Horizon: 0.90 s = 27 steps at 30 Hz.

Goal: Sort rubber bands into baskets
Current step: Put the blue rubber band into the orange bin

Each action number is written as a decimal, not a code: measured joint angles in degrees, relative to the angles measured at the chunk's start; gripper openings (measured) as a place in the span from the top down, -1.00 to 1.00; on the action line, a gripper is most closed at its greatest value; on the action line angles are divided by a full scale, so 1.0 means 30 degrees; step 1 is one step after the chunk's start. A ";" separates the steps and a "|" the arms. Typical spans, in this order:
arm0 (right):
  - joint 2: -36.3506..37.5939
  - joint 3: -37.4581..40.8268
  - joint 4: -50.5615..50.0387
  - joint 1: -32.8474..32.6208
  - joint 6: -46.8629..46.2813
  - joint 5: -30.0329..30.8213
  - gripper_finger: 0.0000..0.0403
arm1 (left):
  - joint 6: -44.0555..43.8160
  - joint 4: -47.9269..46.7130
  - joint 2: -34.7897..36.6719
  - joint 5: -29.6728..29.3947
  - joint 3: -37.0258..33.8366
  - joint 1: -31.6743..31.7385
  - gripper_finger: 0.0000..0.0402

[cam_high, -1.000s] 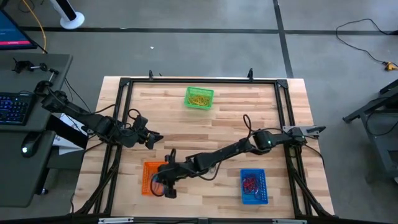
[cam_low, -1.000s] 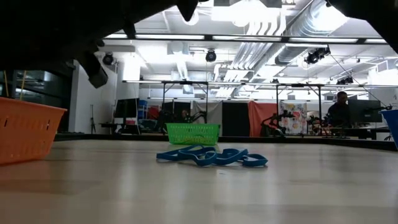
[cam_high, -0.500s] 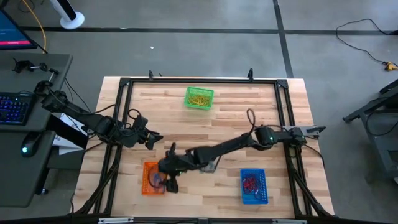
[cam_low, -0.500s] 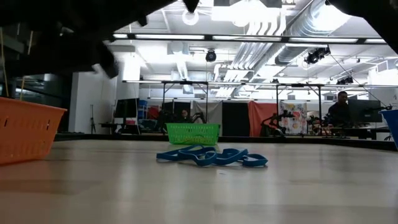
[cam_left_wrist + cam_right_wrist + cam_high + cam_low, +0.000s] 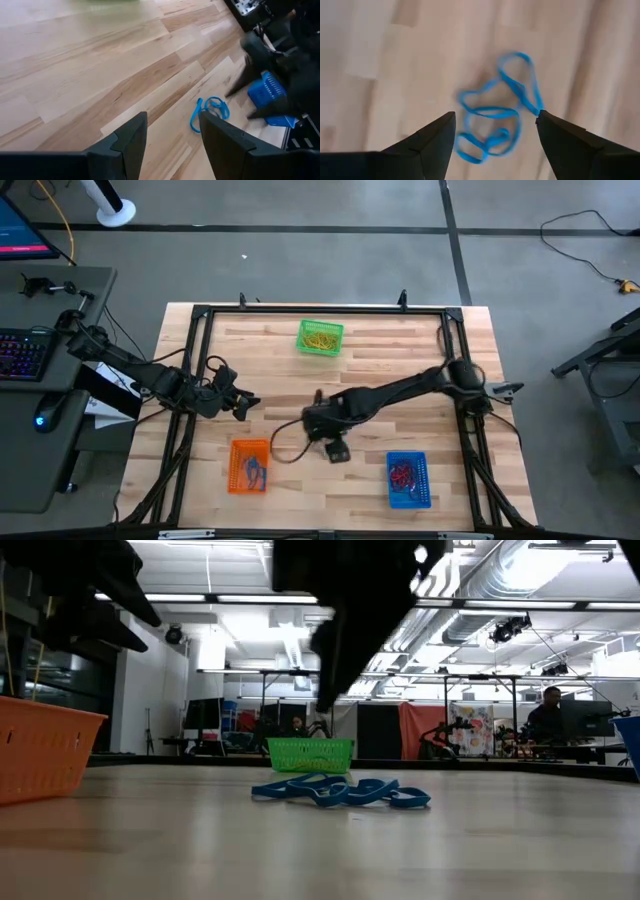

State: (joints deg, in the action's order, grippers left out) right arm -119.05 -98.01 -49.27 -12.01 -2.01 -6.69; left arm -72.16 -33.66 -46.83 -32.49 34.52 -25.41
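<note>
Near the centre of the high frame, the right gripper (image 5: 318,420) hangs over a tangle of blue rubber bands (image 5: 495,117), its jaws spread wide apart and empty, fingers framing the loops in its wrist view, which suggests it is lined up for a straight drop onto them. At left of centre in that frame the left gripper (image 5: 243,404) waits above bare table (image 5: 270,350), jaws likewise apart with nothing between them, probably kept clear of the working arm. Toward the lower left sits the orange basket (image 5: 248,466) with some blue bands in it; the blue basket (image 5: 408,479) at lower right holds red ones; the green basket (image 5: 320,338) at upper centre holds yellow. Blue loops on the wood are still unsorted, so the orange basket looks like their likely home
</note>
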 joint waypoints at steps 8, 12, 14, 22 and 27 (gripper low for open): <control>0.1487 0.4536 0.5421 0.1504 -0.2340 0.1309 -0.08 | -0.0195 0.0011 0.0007 -0.0006 0.0000 0.0000 0.13; 0.0494 0.4568 0.5666 0.1856 -0.1847 0.1118 0.22 | -0.0513 0.0094 0.0004 -0.0003 0.0000 0.0000 0.13; 0.0146 0.4580 0.5743 0.1856 -0.1303 0.1091 0.34 | -0.0547 0.0108 0.0002 0.0000 0.0000 0.0000 0.13; -0.0194 0.4558 0.6196 0.1688 0.0247 0.1071 0.46 | -0.0947 0.0142 0.0000 0.0000 0.0002 -0.0003 0.13; -0.0194 0.4558 0.6183 0.1565 0.0311 0.1067 0.45 | -0.1046 0.0142 0.0007 0.0000 0.0006 0.0000 0.13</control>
State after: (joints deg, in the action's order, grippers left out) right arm -119.63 -84.33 -30.72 -7.31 -1.08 -3.49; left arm -75.30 -33.23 -46.81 -32.49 34.54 -25.41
